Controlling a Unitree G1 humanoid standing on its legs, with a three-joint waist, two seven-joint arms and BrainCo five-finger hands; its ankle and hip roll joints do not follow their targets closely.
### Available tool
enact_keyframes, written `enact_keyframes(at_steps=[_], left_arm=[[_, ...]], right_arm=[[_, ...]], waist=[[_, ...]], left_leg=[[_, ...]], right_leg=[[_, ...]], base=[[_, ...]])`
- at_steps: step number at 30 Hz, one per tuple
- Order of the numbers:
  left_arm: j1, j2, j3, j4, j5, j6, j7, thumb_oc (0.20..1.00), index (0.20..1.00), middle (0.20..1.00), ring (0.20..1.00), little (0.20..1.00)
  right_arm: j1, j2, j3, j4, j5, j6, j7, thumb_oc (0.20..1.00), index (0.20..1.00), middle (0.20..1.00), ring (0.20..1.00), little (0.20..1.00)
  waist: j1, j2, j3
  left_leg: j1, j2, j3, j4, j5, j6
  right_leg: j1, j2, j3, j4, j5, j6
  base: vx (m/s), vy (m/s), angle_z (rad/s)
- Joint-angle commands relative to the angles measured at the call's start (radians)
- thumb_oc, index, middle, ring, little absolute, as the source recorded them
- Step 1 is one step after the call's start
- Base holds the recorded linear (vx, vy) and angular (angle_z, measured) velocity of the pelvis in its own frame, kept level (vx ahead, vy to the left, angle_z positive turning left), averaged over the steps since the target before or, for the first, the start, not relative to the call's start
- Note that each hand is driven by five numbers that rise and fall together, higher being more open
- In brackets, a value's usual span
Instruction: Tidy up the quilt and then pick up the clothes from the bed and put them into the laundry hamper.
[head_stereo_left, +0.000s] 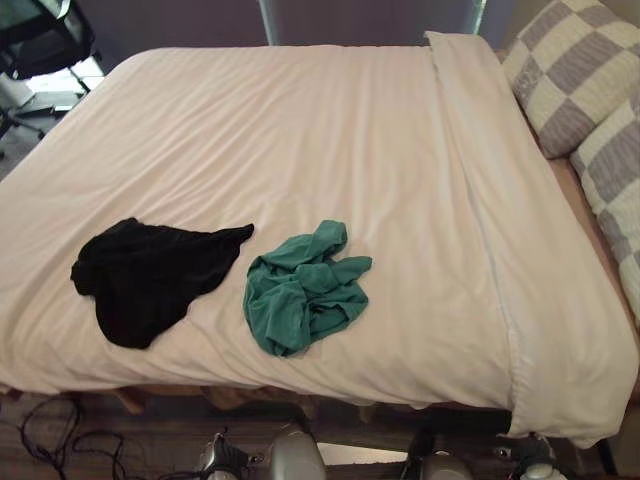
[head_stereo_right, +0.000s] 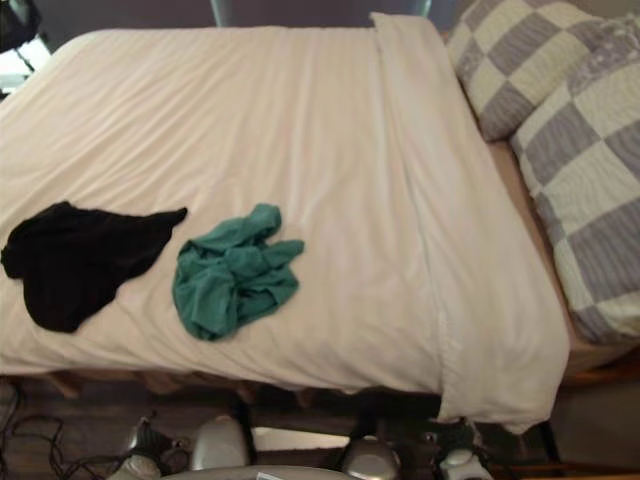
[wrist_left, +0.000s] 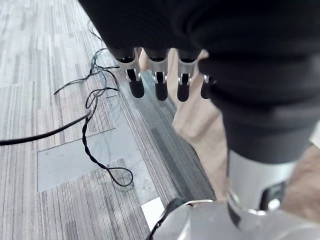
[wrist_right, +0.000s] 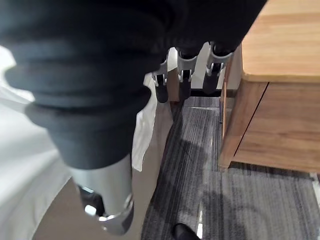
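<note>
A white quilt (head_stereo_left: 330, 130) lies spread flat over the bed, with a folded band along its pillow side (head_stereo_left: 480, 190). A crumpled green garment (head_stereo_left: 303, 290) rests on it near the front edge. A black garment (head_stereo_left: 145, 275) lies flat to the left of the green one, a small gap apart. My left hand (wrist_left: 159, 80) hangs beside the bed frame with straight fingers pointing at the floor, holding nothing. Down by the quilt's hanging corner, my right hand (wrist_right: 184, 75) also has relaxed, empty fingers.
Two grey-and-cream checked pillows (head_stereo_left: 570, 80) (head_stereo_right: 590, 190) lie at the right end of the bed. A wooden bedside cabinet (wrist_right: 270, 90) stands close to my right hand. An office chair (head_stereo_left: 40, 40) is on the floor beyond the bed's far left corner.
</note>
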Motion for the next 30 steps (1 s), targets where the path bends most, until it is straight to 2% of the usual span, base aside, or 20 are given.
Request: enact_keyframes(at_steps=[1,3,5,6,7,8,9,10,11,16,17,18,19,20,22,24,26,28,29,30], left_arm=[[-0.039,0.007,-0.027,-0.012,0.004,-0.028,0.023,1.000,1.000,1.000,1.000,1.000],[-0.046,0.000,-0.042,-0.007,-0.009,-0.034,0.020,1.000,1.000,1.000,1.000,1.000],[-0.057,-0.007,-0.068,0.011,0.013,-0.024,0.021,1.000,1.000,1.000,1.000,1.000],[-0.075,-0.011,-0.094,0.015,0.038,-0.028,0.011,1.000,1.000,1.000,1.000,1.000],[-0.081,-0.002,-0.114,0.020,0.064,-0.017,0.008,1.000,1.000,1.000,1.000,1.000],[-0.081,-0.001,-0.114,0.020,0.064,-0.017,0.008,1.000,1.000,1.000,1.000,1.000],[-0.081,0.008,-0.113,0.019,0.077,-0.017,0.004,1.000,1.000,1.000,1.000,1.000],[-0.070,0.013,-0.116,-0.007,0.082,-0.016,-0.009,1.000,1.000,1.000,1.000,1.000],[-0.068,0.015,-0.114,-0.008,0.082,-0.015,-0.010,1.000,1.000,1.000,1.000,1.000],[-0.073,0.012,-0.157,-0.031,0.143,-0.015,-0.046,1.000,1.000,1.000,1.000,1.000],[-0.075,0.011,-0.155,-0.025,0.162,-0.004,-0.041,1.000,1.000,1.000,1.000,1.000],[-0.073,-0.010,-0.158,-0.021,0.180,-0.026,-0.037,1.000,1.000,1.000,1.000,1.000],[-0.073,-0.011,-0.158,-0.021,0.180,-0.026,-0.036,1.000,1.000,1.000,1.000,1.000],[-0.067,-0.032,-0.157,-0.029,0.159,-0.038,-0.030,1.000,1.000,1.000,1.000,1.000],[-0.066,-0.048,-0.158,-0.038,0.137,-0.043,-0.027,1.000,1.000,1.000,1.000,1.000],[-0.069,-0.058,-0.154,-0.052,0.112,-0.045,-0.028,1.000,1.000,1.000,1.000,1.000],[-0.057,-0.076,-0.149,-0.049,0.112,-0.041,-0.028,1.000,1.000,1.000,1.000,1.000],[-0.069,-0.086,-0.165,-0.040,0.121,-0.043,-0.024,1.000,1.000,1.000,1.000,1.000],[-0.109,-0.102,-0.214,-0.052,0.154,-0.044,-0.034,1.000,1.000,1.000,1.000,1.000],[-0.109,-0.102,-0.214,-0.052,0.154,-0.044,-0.034,1.000,1.000,1.000,1.000,1.000]], right_arm=[[0.009,-0.010,-0.002,-0.018,0.043,-0.004,0.003,1.000,1.000,1.000,1.000,1.000],[0.006,-0.018,-0.005,-0.019,0.048,-0.004,0.011,1.000,1.000,1.000,1.000,1.000],[0.006,-0.014,-0.003,-0.019,0.029,0.003,0.025,1.000,1.000,1.000,1.000,1.000],[0.016,-0.008,-0.025,-0.016,0.024,-0.008,0.024,1.000,1.000,1.000,1.000,1.000],[0.010,0.023,0.016,-0.032,-0.019,0.011,0.043,1.000,1.000,1.000,1.000,1.000],[0.010,0.024,0.016,-0.032,-0.019,0.012,0.043,1.000,1.000,1.000,1.000,1.000],[0.005,0.035,0.051,-0.043,-0.046,0.009,0.054,1.000,1.000,1.000,1.000,1.000],[-0.018,0.052,0.106,-0.065,-0.072,0.001,0.066,1.000,1.000,1.000,1.000,1.000],[-0.018,0.053,0.107,-0.066,-0.072,0.001,0.066,1.000,1.000,1.000,1.000,1.000],[-0.058,0.084,0.292,-0.181,-0.177,-0.050,0.132,1.000,1.000,1.000,1.000,1.000],[-0.059,0.083,0.312,-0.187,-0.186,-0.050,0.128,1.000,1.000,1.000,1.000,1.000],[-0.085,0.096,0.351,-0.193,-0.197,-0.053,0.138,1.000,1.000,1.000,1.000,1.000],[-0.085,0.096,0.351,-0.193,-0.197,-0.053,0.138,1.000,1.000,1.000,1.000,1.000],[-0.107,0.092,0.357,-0.190,-0.181,-0.059,0.139,1.000,1.000,1.000,1.000,1.000],[-0.110,0.086,0.369,-0.177,-0.181,-0.055,0.136,1.000,1.000,1.000,1.000,1.000],[-0.125,0.068,0.369,-0.154,-0.192,-0.051,0.136,1.000,1.000,1.000,1.000,1.000],[-0.131,0.073,0.362,-0.145,-0.195,-0.045,0.151,1.000,1.000,1.000,1.000,1.000],[-0.125,0.074,0.376,-0.150,-0.204,-0.047,0.168,1.000,1.000,1.000,1.000,1.000],[-0.102,0.081,0.383,-0.136,-0.231,-0.050,0.190,1.000,1.000,1.000,1.000,1.000],[-0.102,0.081,0.383,-0.136,-0.231,-0.050,0.190,1.000,1.000,1.000,1.000,1.000]], waist=[[-0.004,-0.009,-0.034],[-0.008,-0.002,-0.053],[-0.012,0.009,-0.072],[-0.025,-0.011,-0.072],[-0.004,-0.041,-0.073],[-0.004,-0.043,-0.076],[0.012,-0.046,-0.071],[0.025,-0.044,-0.071],[0.024,-0.046,-0.071],[-0.006,-0.034,-0.024],[-0.009,-0.036,-0.020],[0.003,-0.032,-0.018],[0.002,-0.032,-0.018],[0.003,-0.013,-0.014],[0.009,-0.007,-0.002],[0.008,0.000,0.011],[-0.006,0.012,-0.015],[-0.012,0.011,-0.035],[-0.045,0.018,-0.069],[-0.044,0.017,-0.070]], left_leg=[[0.132,0.003,-0.023,-0.290,0.213,0.016],[0.171,0.068,-0.106,-0.327,0.236,-0.005],[0.170,0.053,-0.190,-0.324,0.171,-0.014],[0.154,0.043,-0.156,-0.305,0.142,-0.016],[0.175,-0.024,-0.118,-0.283,0.077,0.003],[0.171,-0.027,-0.117,-0.283,0.078,0.004],[0.197,-0.052,-0.080,-0.289,0.043,0.025],[0.212,-0.106,-0.036,-0.313,0.028,0.075],[0.213,-0.108,-0.035,-0.315,0.028,0.075],[0.218,-0.230,-0.047,-0.363,0.047,0.134],[0.221,-0.262,-0.050,-0.361,0.036,0.142],[0.223,-0.300,-0.068,-0.360,0.030,0.135],[0.222,-0.299,-0.069,-0.358,0.030,0.134],[0.173,-0.302,-0.060,-0.260,-0.001,0.124],[0.135,-0.285,-0.046,-0.149,-0.018,0.105],[0.087,-0.209,-0.007,-0.060,0.029,0.068],[0.164,-0.120,0.041,-0.184,0.048,0.058],[0.209,-0.097,-0.001,-0.268,0.077,0.050],[0.243,-0.036,0.067,-0.353,0.128,0.045],[0.244,-0.038,0.068,-0.356,0.129,0.046]], right_leg=[[0.032,-0.196,0.077,0.064,-0.105,0.131],[0.000,-0.257,0.113,0.104,-0.096,0.161],[-0.012,-0.296,0.138,0.144,-0.076,0.166],[0.004,-0.345,0.131,0.147,-0.007,0.166],[-0.022,-0.424,0.105,0.158,0.184,0.166],[-0.025,-0.427,0.105,0.155,0.188,0.166],[-0.011,-0.468,0.009,0.181,0.185,0.166],[-0.034,-0.458,-0.081,0.271,0.139,0.165],[-0.038,-0.461,-0.078,0.278,0.134,0.165],[-0.163,-0.119,0.000,0.363,-0.073,0.133],[-0.163,-0.074,0.012,0.334,-0.104,0.118],[-0.104,-0.054,0.017,0.182,-0.122,0.058],[-0.101,-0.052,0.015,0.177,-0.121,0.056],[-0.075,-0.040,0.066,0.093,-0.122,0.043],[-0.046,-0.048,0.071,0.070,-0.122,0.031],[-0.022,-0.060,0.070,0.038,-0.124,0.029],[-0.016,-0.090,0.086,0.026,-0.100,0.060],[-0.032,-0.127,0.098,0.042,-0.089,0.077],[-0.060,-0.209,0.041,0.086,-0.063,0.112],[-0.062,-0.212,0.042,0.088,-0.064,0.113]], base=[[-0.03,0.459,0.15],[-0.04,0.690,0.13],[-0.05,0.636,-0.16],[-0.07,0.786,0.00],[-0.07,0.579,0.15],[-0.02,0.584,0.00],[-0.03,0.553,-0.30],[-0.02,0.546,-0.47],[-0.08,0.512,-0.60],[-0.06,0.313,-0.21],[-0.04,0.181,0.45],[-0.02,0.088,0.54],[-0.06,0.085,0.60],[-0.10,0.092,0.37],[-0.11,0.083,0.01],[-0.14,0.146,-0.17],[-0.10,0.432,0.04],[-0.18,0.622,-0.13],[-0.21,0.603,-0.27],[-0.24,0.767,0.49]])
